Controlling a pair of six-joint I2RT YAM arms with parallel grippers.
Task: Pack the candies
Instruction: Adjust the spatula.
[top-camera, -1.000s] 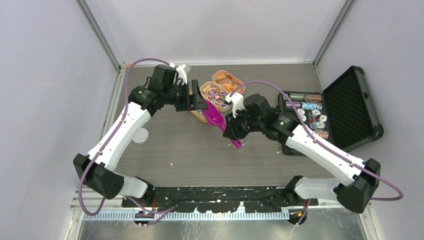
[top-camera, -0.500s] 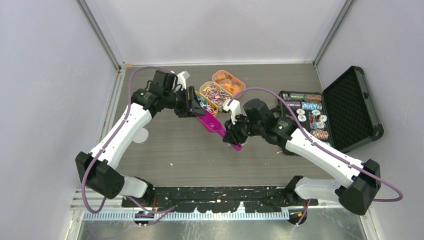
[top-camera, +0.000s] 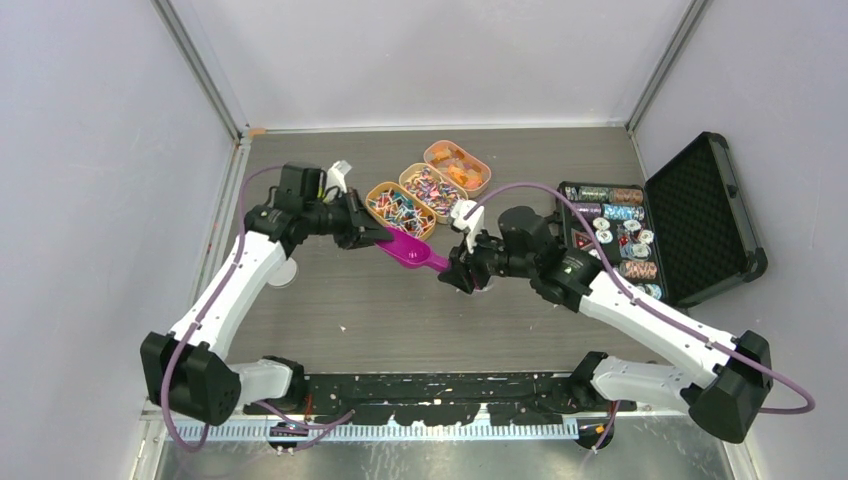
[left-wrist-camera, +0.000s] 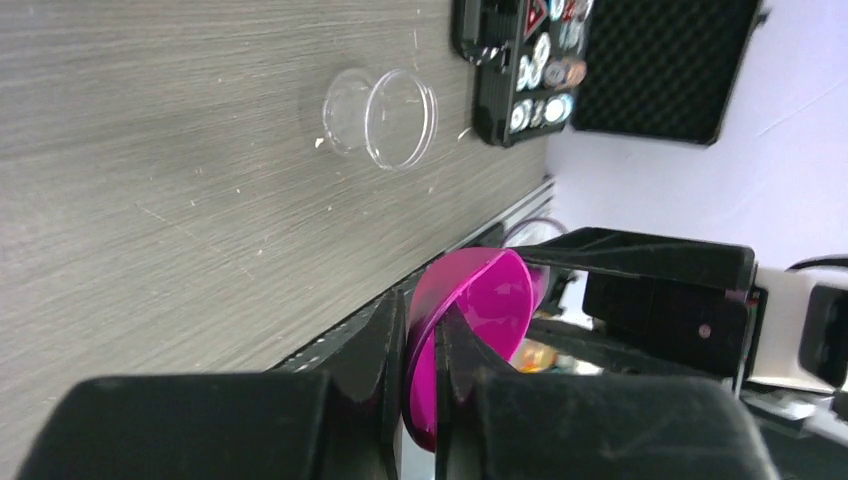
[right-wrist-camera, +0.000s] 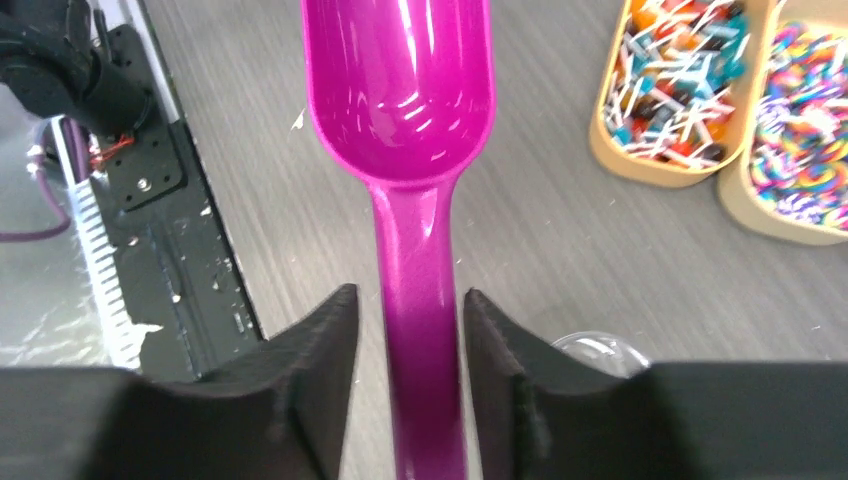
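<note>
Tabletop (top-camera: 400, 320), L claw (left-wrist-camera: 419, 326) pinching scoop (right-wrist-camera: 400, 80), chip print (top-camera: 621, 213) unclear

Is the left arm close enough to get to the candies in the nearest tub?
Probably yes. The left end effector, shut on the magenta scoop, sits right beside the candies with nothing between, though the right end effector flanks the scoop's handle.

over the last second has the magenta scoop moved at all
Yes. The magenta scoop has swung left and toward the near edge, coming off the leftmost candy tray; it now lies flatter, just in front of that tray.
</note>
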